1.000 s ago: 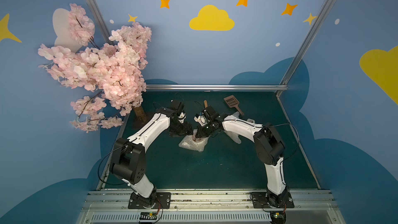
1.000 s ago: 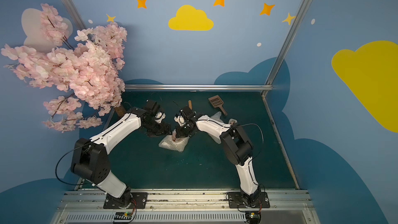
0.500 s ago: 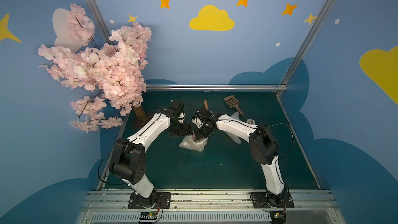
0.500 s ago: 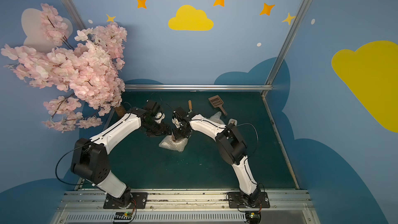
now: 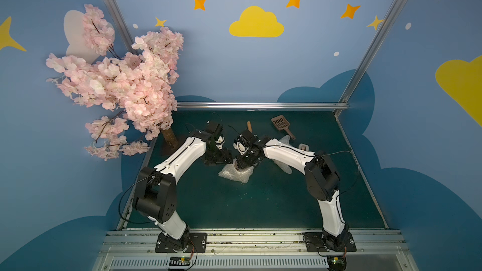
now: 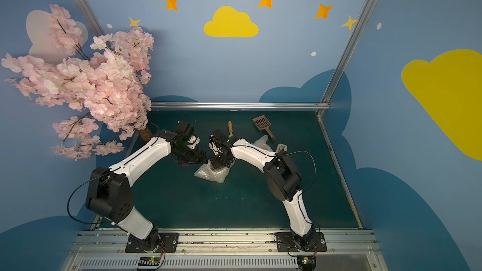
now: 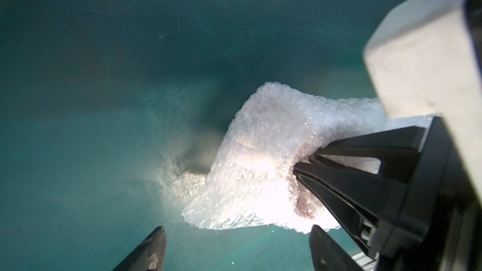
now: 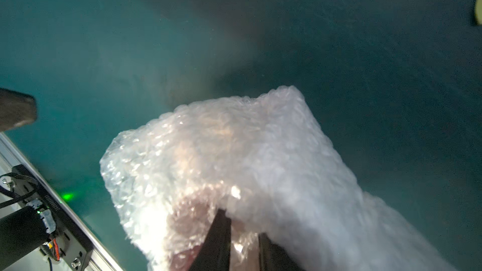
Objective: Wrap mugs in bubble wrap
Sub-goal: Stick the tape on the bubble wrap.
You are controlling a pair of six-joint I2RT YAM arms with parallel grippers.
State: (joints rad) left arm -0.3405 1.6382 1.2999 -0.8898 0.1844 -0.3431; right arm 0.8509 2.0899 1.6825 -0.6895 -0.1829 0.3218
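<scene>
Green tabletop (image 5: 260, 204), bubble wrap (image 5: 236, 175) covering mug (image 7: 307, 205)

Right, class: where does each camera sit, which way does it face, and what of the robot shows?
Top views: high up front, facing down at table; left arm, right arm.
Left wrist: on left arm, facing bubble wrap; open left gripper, right gripper.
Right wrist: on right arm, facing bubble wrap; right gripper.
All share the bubble wrap.

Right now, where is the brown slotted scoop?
In a top view the brown slotted scoop lies near the back rail of the green table, on the robot's right side, its handle end beside a loose bubble wrap sheet.
</scene>
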